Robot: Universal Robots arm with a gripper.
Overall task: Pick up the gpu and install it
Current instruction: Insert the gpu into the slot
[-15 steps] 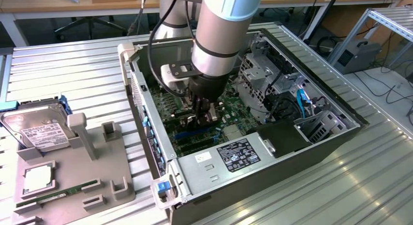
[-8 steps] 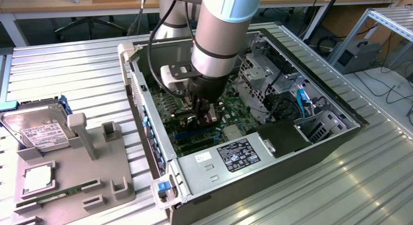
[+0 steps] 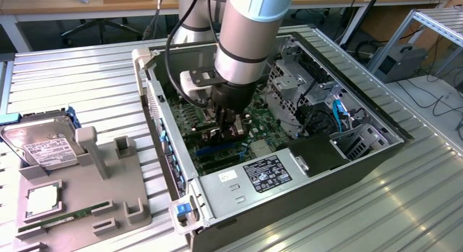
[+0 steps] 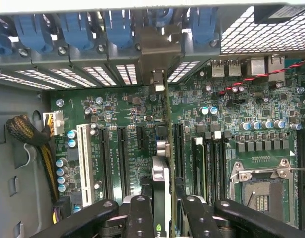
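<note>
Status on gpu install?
Gripper shut on gpu, inside the case. Card edge-on along a motherboard slot, bracket at rear panel. Seating unclear. No obstruction seen.

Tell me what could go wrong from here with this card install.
The gpu, held edge-on in the claw, may sit off its slot on the motherboard; pressing down could damage the connector.
Its metal bracket is close against the rear slot covers and could snag there.
A tilt could knock the capacitors beside it.
</note>
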